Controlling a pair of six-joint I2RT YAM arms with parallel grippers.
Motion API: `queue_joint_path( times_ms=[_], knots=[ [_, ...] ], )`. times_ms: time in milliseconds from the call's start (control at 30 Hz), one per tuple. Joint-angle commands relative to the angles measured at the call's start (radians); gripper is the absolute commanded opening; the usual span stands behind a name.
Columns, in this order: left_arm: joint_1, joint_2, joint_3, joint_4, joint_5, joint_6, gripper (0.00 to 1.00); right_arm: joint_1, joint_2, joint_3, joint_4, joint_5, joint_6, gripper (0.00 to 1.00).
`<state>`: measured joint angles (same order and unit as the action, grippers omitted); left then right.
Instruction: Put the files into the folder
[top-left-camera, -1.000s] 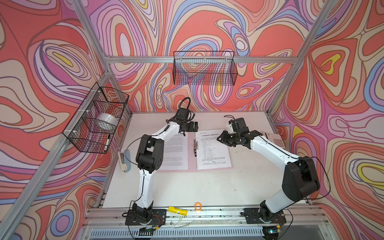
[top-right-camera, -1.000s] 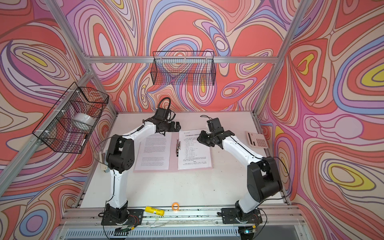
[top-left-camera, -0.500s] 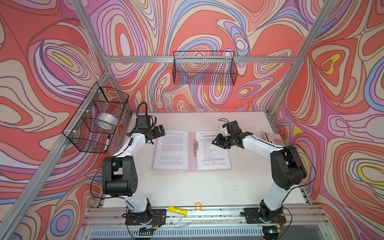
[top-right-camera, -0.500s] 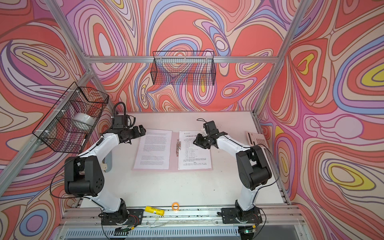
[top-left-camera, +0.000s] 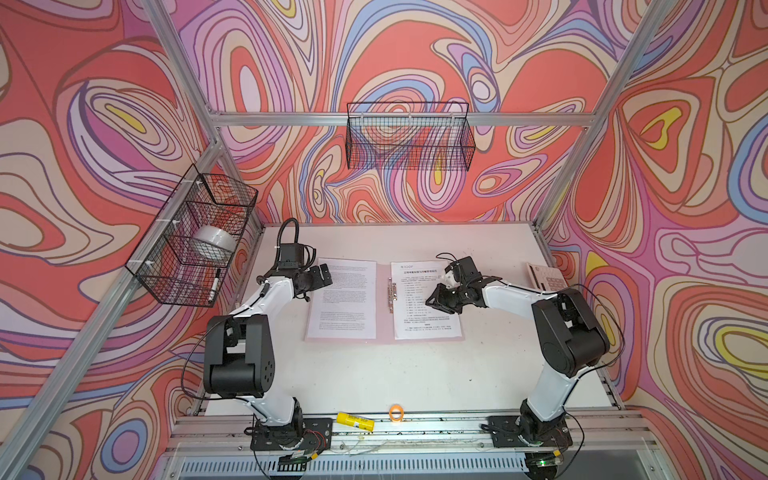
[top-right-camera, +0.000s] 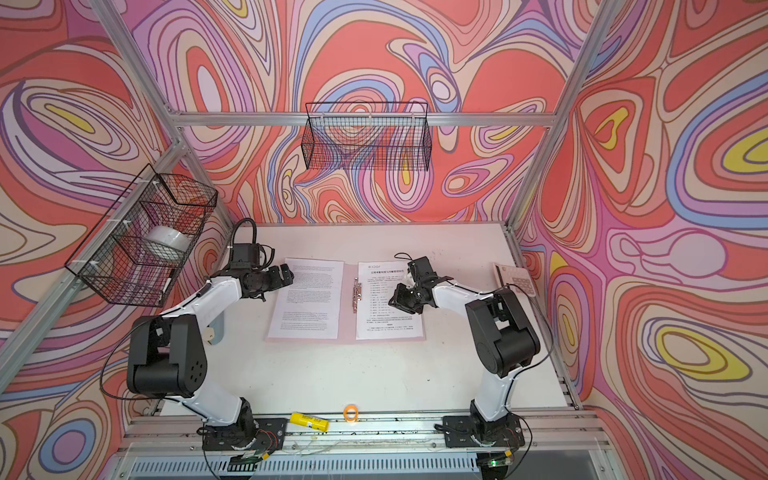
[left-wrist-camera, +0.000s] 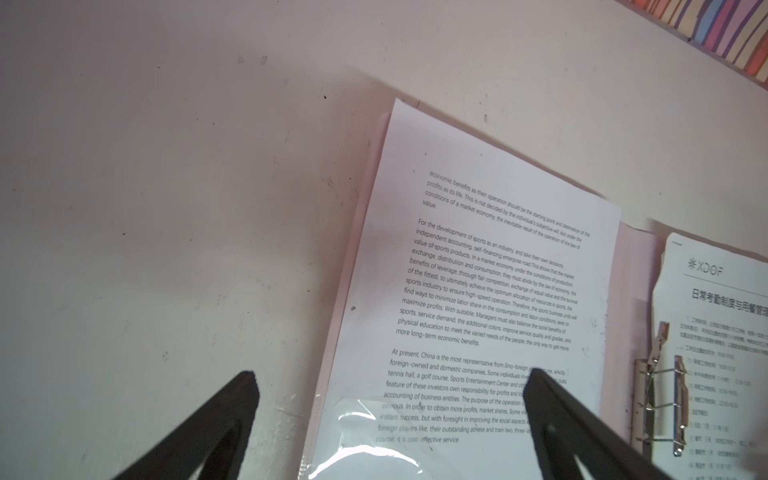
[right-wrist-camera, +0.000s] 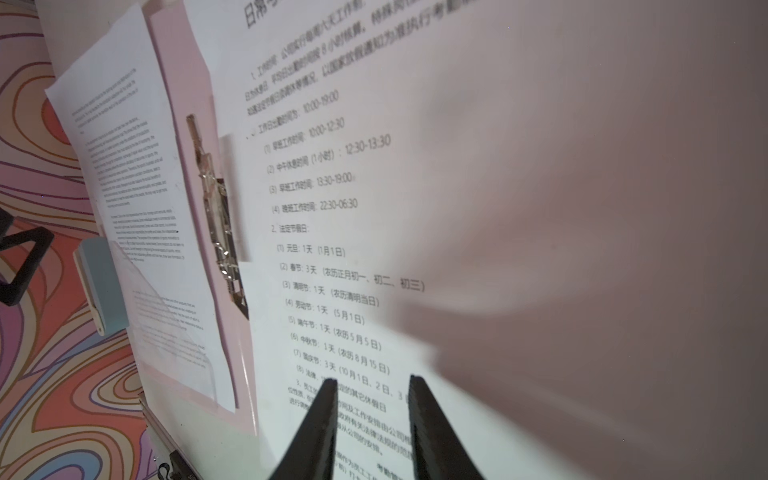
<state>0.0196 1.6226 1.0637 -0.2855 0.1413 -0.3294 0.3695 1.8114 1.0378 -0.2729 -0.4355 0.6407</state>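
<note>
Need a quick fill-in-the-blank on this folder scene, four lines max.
1. The thin pale pink plastic folder lies ____ on the white table.
2. In both top views, the white sheet of English text lies on the folder's ____ half.
3. The white sheet with the logo heading lies on its ____ half.
4. The left pincer holds ____.
Missing: open; left; right; nothing.

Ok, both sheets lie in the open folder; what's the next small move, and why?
Probably lower the open left gripper onto the pink folder's outer left edge and pinch it, ready to fold that cover over. The English-text sheet and the headed sheet already lie inside, the jaws straddle that edge, and the right gripper hangs empty above the headed sheet.
</note>
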Motion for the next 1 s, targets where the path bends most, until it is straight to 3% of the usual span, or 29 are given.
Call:
queue_joint_path(
  times_ms=[0, 400, 800, 967],
  knots=[
    [0.005, 0.001, 0.0, 0.017, 0.013, 0.016, 1.0, 0.008, 0.022, -0.02, 0.035, -0.004, 0.002, 0.3],
    [0.027, 0.065, 0.028, 0.052, 0.06, 0.027, 0.99, 0.008, 0.087, -0.041, 0.052, -0.017, -0.006, 0.3],
    [0.107, 0.158, 0.018, 0.126, 0.201, -0.016, 0.97, 0.008, 0.101, -0.068, 0.072, -0.02, 0.003, 0.29],
    [0.138, 0.193, 0.023, 0.161, 0.321, -0.043, 0.92, 0.006, 0.087, -0.082, 0.074, -0.019, 0.006, 0.29]
  ],
)
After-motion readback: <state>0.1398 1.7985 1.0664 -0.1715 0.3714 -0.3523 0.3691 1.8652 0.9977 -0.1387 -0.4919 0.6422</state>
